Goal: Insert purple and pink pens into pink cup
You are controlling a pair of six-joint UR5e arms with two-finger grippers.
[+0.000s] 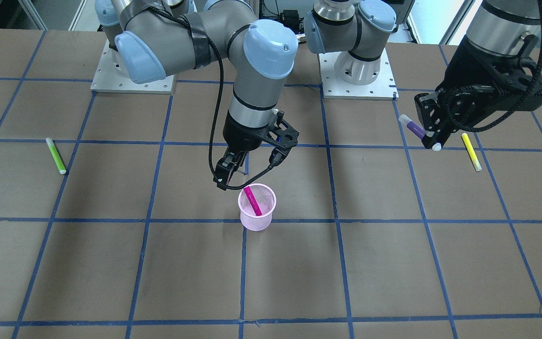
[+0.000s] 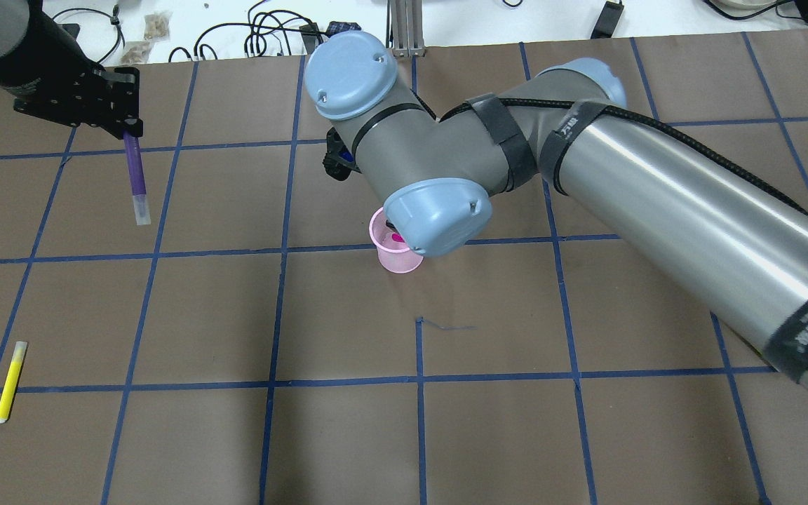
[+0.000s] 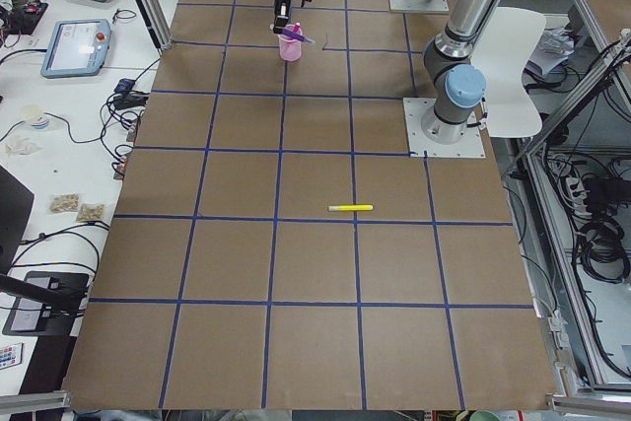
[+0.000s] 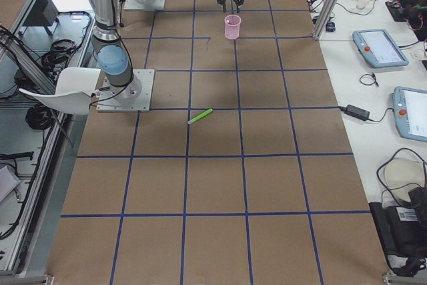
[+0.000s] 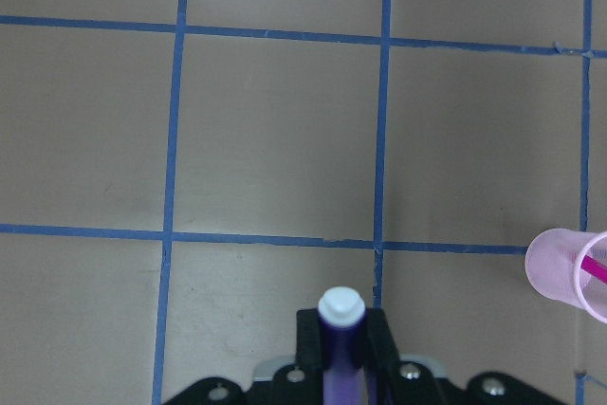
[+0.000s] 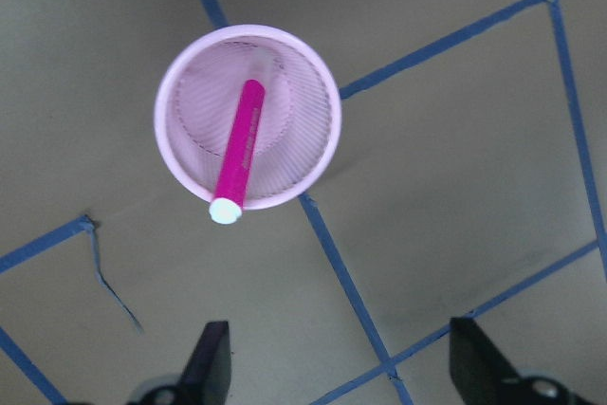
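The pink mesh cup (image 1: 256,222) stands upright near the table's middle. The pink pen (image 1: 252,200) leans inside it, its white-tipped end over the rim (image 6: 239,156). My right gripper (image 1: 248,168) hangs just above the cup (image 6: 327,139), open and empty, with its fingers (image 6: 209,367) spread wide. My left gripper (image 1: 428,136) is off to the side, above the table, shut on the purple pen (image 1: 412,125). The pen (image 2: 136,175) sticks out of it, white cap outward (image 5: 341,308). The cup shows at the right edge of the left wrist view (image 5: 560,267).
A yellow pen (image 1: 471,151) lies on the table near my left gripper; it also shows in the overhead view (image 2: 10,381). A green pen (image 1: 56,156) lies far out on the right arm's side. The brown table has a blue tape grid.
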